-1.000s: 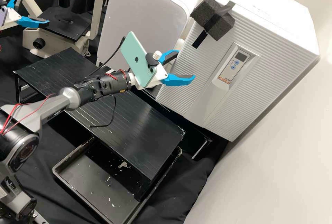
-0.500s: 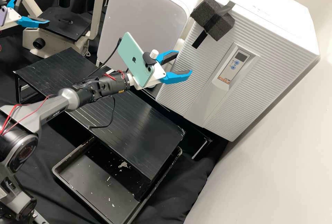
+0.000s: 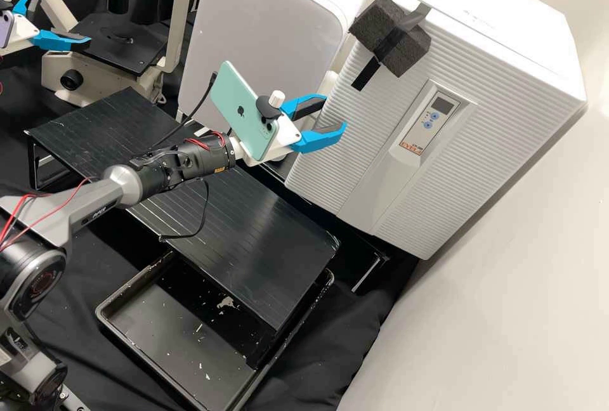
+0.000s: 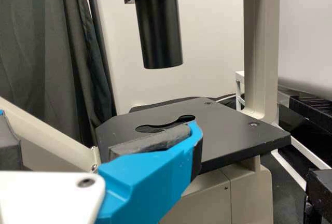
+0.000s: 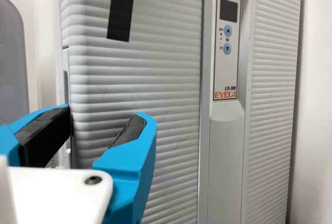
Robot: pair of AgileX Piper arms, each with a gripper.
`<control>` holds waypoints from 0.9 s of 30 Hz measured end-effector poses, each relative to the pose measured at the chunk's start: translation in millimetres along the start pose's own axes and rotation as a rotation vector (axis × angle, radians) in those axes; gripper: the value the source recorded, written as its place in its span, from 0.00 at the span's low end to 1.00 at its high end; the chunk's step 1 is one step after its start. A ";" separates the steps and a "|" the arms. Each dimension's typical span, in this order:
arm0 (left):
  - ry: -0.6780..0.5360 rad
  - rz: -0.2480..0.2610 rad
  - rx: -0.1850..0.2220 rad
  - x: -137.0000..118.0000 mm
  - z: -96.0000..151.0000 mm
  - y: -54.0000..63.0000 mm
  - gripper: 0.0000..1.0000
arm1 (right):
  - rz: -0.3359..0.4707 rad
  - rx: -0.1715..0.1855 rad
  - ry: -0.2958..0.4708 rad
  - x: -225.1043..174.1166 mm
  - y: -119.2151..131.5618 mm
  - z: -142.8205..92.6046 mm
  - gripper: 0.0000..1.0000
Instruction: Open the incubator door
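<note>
High view: right arm's fingers (image 3: 322,139) stand wide apart near the incubator door (image 3: 355,163).

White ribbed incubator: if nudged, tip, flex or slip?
The white, box-shaped incubator looks bulky and broad, so probably heavy, unlikely to tip. Straight edges suggest a stiff ribbed door; its ridges may limit slipping.
</note>
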 end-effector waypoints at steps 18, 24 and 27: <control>0.000 0.000 0.000 0.0 0.0 0.0 1.00 | 0.118 0.005 -0.050 -57.2 28.6 16.7 0.00; 0.000 0.000 0.000 0.0 0.0 0.0 1.00 | 0.235 0.005 -0.113 -82.9 43.9 31.9 0.00; 0.000 0.000 0.000 0.0 0.0 0.0 1.00 | 0.306 0.006 -0.187 -99.3 53.9 45.8 0.00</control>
